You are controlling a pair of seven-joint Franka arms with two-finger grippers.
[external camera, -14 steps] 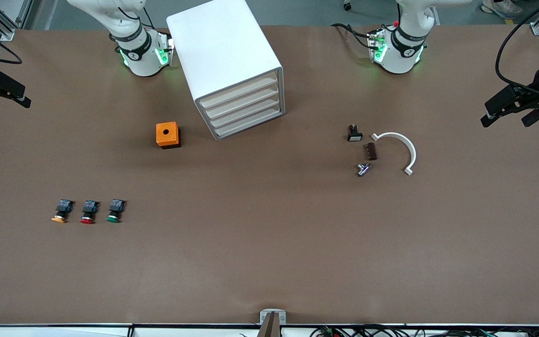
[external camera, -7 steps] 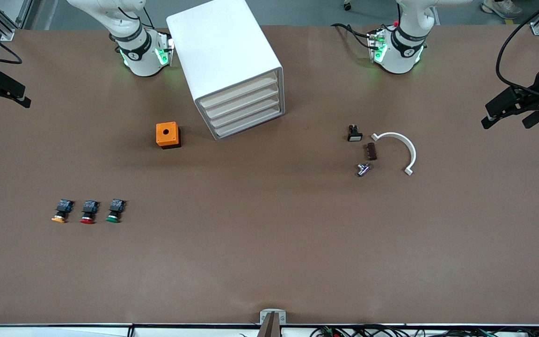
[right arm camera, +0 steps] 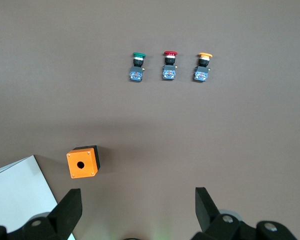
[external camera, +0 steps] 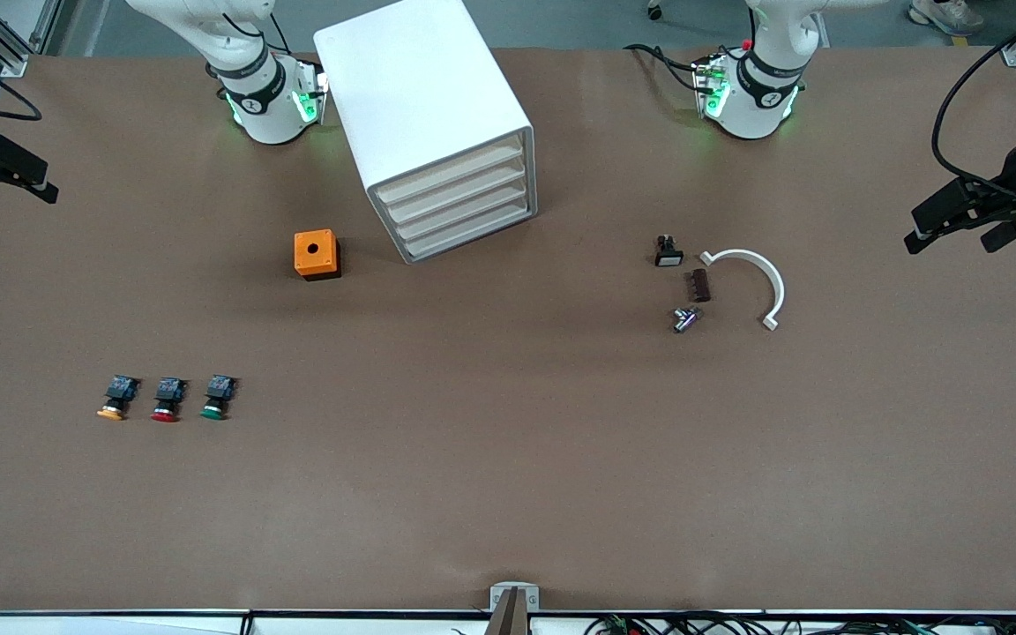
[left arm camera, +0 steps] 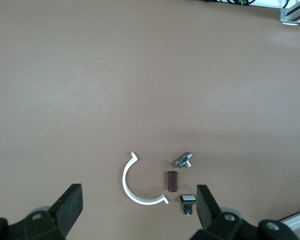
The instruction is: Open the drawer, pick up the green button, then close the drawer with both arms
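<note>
The green-capped button (external camera: 215,399) lies on the table toward the right arm's end, beside a red-capped button (external camera: 167,400) and an orange-capped button (external camera: 116,399). It also shows in the right wrist view (right arm camera: 136,67). The white drawer cabinet (external camera: 424,106) stands between the arm bases with its several drawers (external camera: 459,207) shut. My right gripper (external camera: 14,196) hangs open and empty over the table's edge at its own end; it also shows in its wrist view (right arm camera: 137,192). My left gripper (external camera: 956,231) hangs open and empty over the table at its own end; it also shows in its wrist view (left arm camera: 139,189).
An orange box (external camera: 316,254) with a round hole stands beside the cabinet. Toward the left arm's end lie a white curved clip (external camera: 759,273), a brown block (external camera: 698,285), a metal fitting (external camera: 684,318) and a small black switch (external camera: 668,251).
My left gripper has shifted slightly over its end of the table. The right arm and the things on the table have not moved.
</note>
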